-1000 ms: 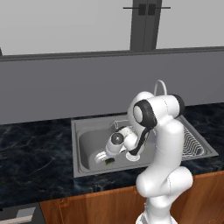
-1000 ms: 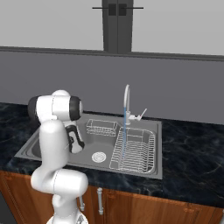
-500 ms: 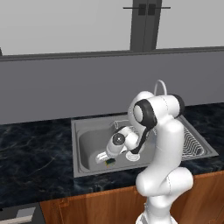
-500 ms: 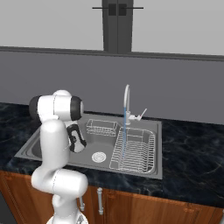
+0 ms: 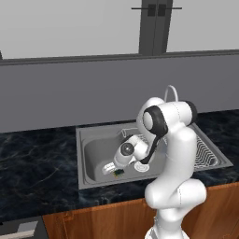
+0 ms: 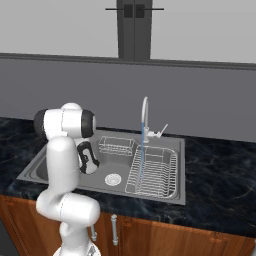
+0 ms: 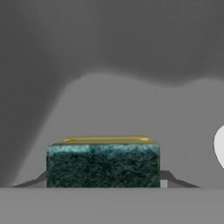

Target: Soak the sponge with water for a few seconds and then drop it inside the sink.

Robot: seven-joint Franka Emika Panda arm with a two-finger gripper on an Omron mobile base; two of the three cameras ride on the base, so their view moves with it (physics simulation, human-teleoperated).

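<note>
Gripper point(image 5: 115, 172) low in sink point(image 5: 93, 161) basin, left wall close. Basin floor ahead of sponge point(image 7: 103, 164) open. Wire rack point(image 6: 152, 172), faucet point(image 6: 144, 117), water point(image 6: 141, 160) crowd right side.

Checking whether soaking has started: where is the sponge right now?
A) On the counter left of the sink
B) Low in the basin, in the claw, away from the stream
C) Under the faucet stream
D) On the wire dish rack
B: the claw is shut on the sponge low in the sink basin, while the water falls onto the dish rack farther right.
</note>
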